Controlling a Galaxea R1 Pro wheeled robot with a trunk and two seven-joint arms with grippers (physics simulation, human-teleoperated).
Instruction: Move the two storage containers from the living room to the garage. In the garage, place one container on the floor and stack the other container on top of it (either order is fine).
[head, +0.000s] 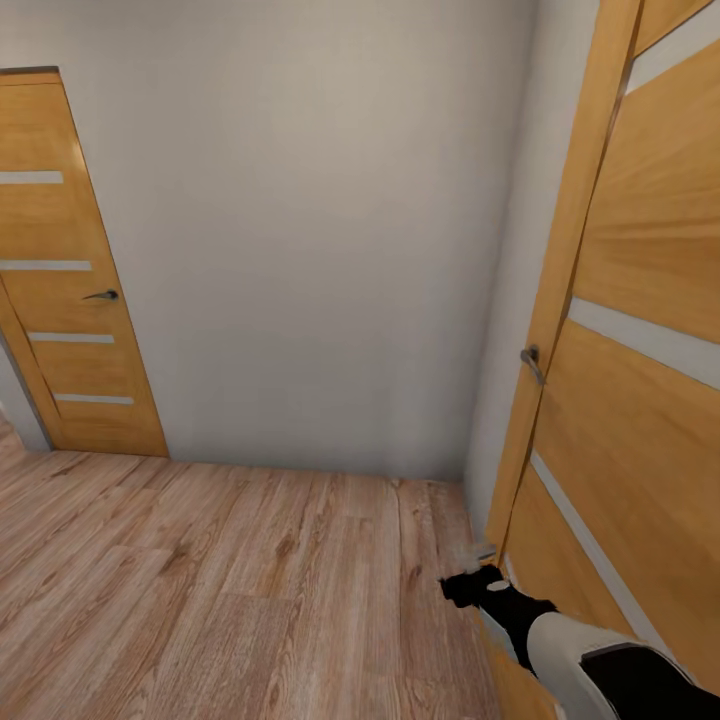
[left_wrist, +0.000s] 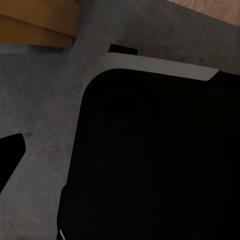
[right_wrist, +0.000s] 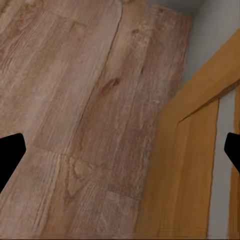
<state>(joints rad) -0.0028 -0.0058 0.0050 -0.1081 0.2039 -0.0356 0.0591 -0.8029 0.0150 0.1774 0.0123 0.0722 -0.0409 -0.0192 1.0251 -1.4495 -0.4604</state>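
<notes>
The two storage containers are out of view. I face a corner of a hallway with a light wood-plank floor (head: 220, 580). My right gripper (head: 470, 582) hangs low at the lower right, close to the foot of a wooden door (head: 620, 400). In the right wrist view its black fingertips (right_wrist: 10, 157) stand far apart over the planks, so the right gripper (right_wrist: 120, 155) is open and empty. In the left wrist view one black fingertip (left_wrist: 10, 160) sits at the frame's edge, spread wide, beside my own black body (left_wrist: 160, 160).
A plain white wall (head: 320, 250) closes the way ahead. A shut wooden door with pale stripes (head: 70, 300) stands at the left. The right door's handle (head: 532, 362) juts out near my arm. Free planks stretch to the left.
</notes>
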